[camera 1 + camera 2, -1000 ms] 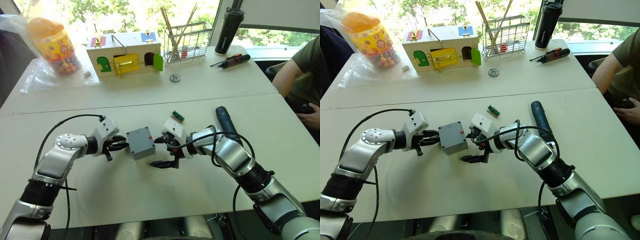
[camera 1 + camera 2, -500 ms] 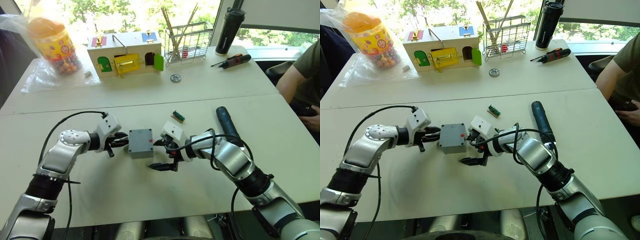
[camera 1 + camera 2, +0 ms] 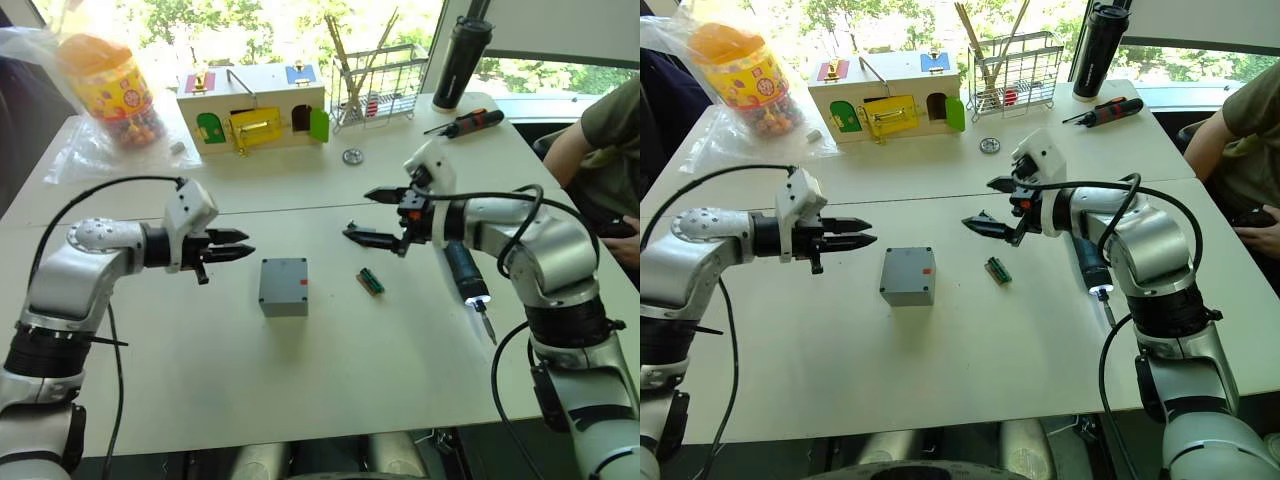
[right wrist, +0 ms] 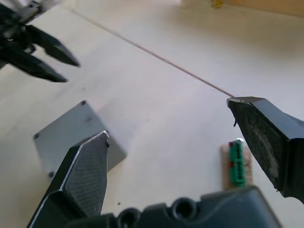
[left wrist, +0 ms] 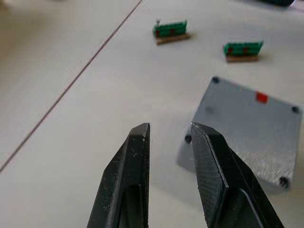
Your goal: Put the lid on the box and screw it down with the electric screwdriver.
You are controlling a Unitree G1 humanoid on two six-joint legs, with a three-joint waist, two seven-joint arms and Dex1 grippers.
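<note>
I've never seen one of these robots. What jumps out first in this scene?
Two silver arms reach over a pale table, and the left gripper and right gripper hover apart, holding nothing. Between them a small grey box sits alone with its lid on. At the far end stand a wooden box with coloured doors and a bright jar of sweets.

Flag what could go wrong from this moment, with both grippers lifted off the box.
1. The electric screwdriver lies partly under the right arm, bit toward the table's near edge; a lowering arm might knock it off.
2. The small green part sits between the box and the open right gripper; a reach could sweep it.
3. The lid appears seated but unscrewed; a nudge from the left gripper could shift it.
</note>
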